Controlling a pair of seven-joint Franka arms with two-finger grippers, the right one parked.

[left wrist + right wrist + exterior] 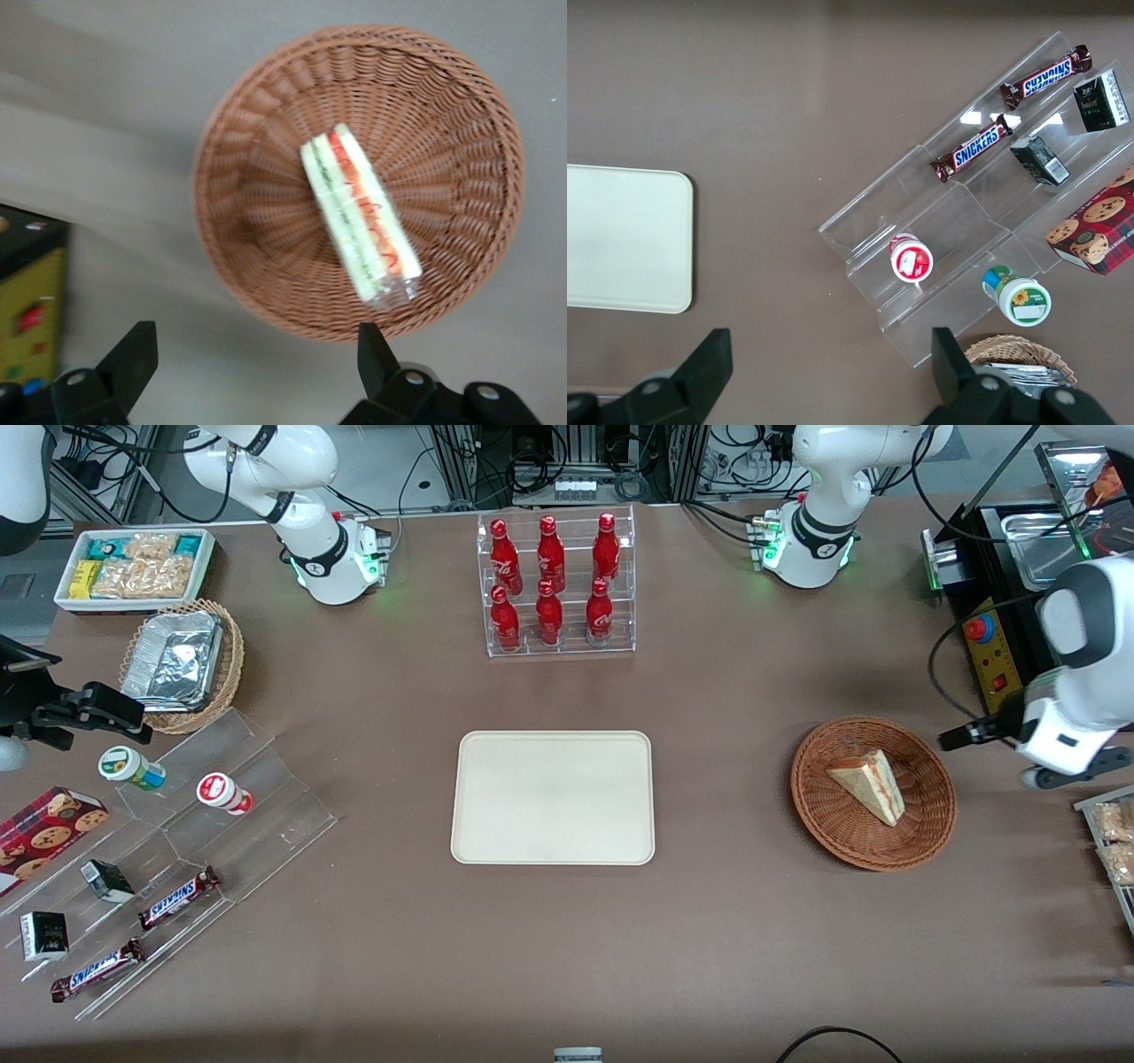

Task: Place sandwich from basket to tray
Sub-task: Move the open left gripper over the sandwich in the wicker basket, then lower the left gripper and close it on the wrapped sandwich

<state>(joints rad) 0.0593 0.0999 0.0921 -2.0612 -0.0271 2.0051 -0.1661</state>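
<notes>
The left arm's gripper [252, 359] hangs in the air just beside the basket [266, 177], toward the working arm's end of the table, with its two dark fingers [133, 354] spread wide apart and nothing between them. It touches neither the basket nor what lies inside.

In the basket, a shallow round bowl of reddish-brown wicker, lies the sandwich [359, 212], a pale bread wedge resting on its side with a red and green filling stripe showing along the cut edge. It seems to sit in a clear wrapper, though that is hard to make out. It rests roughly in the basket's middle, touching only the weave.

Well apart from the basket, near the middle of the brown table, lies the tray [496, 833], flat, cream-beige, with nothing on it.

My reading is that the task has barely begun: the sandwich is not yet grasped, and lifting it, carrying it to the tray and setting it down all remain.

In the front view the arm's wrist [1063, 726] is partly cut off at the picture's edge, and its fingers are hard to pick out there. From the wrist camera only the fingertips show, but the gripper is well above the table.
</notes>
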